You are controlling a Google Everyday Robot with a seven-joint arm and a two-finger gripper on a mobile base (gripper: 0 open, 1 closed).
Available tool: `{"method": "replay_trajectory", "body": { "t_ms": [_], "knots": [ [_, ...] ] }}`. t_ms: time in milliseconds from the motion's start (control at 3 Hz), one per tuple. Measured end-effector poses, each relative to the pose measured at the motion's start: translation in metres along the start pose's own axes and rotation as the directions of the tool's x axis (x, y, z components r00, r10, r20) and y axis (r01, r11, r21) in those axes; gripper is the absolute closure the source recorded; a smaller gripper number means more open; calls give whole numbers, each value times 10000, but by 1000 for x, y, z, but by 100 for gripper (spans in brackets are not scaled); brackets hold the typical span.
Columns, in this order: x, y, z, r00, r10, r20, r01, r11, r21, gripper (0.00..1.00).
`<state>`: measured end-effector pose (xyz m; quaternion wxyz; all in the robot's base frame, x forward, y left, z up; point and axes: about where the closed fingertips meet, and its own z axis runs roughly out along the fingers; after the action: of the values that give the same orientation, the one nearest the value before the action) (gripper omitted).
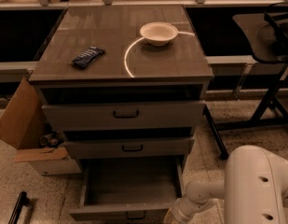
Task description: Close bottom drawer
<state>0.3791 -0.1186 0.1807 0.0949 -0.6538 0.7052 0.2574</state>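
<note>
The bottom drawer (128, 190) of the grey cabinet (120, 55) is pulled well out, its inside empty. Its slim front panel (111, 213) with the small black handle (134, 215) lies at the lower edge of the camera view. My white arm (255, 185) comes in from the lower right. Its forearm (195, 202) reaches down to the drawer's front right corner. My gripper is below the frame's edge, out of view.
The middle drawer (129, 147) and top drawer (125, 114) stand slightly ajar. A white bowl (158, 33) and a dark packet (87, 56) lie on the cabinet top. An open cardboard box (27, 125) stands at the left, black stand legs (269, 101) at the right, a black bar (17, 208) on the floor.
</note>
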Motion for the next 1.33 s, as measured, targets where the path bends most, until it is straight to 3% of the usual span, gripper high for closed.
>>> {"method": "replay_trajectory", "body": {
  "t_ms": [667,1000,1333],
  "knots": [
    [4,-42,18,9998,44,190,-64,9940,1096,100],
    [4,-64,18,9972,453,596,-559,9803,1895,100],
    [7,-87,20,9903,785,1143,-1038,9663,2356,100]
  ]
}}
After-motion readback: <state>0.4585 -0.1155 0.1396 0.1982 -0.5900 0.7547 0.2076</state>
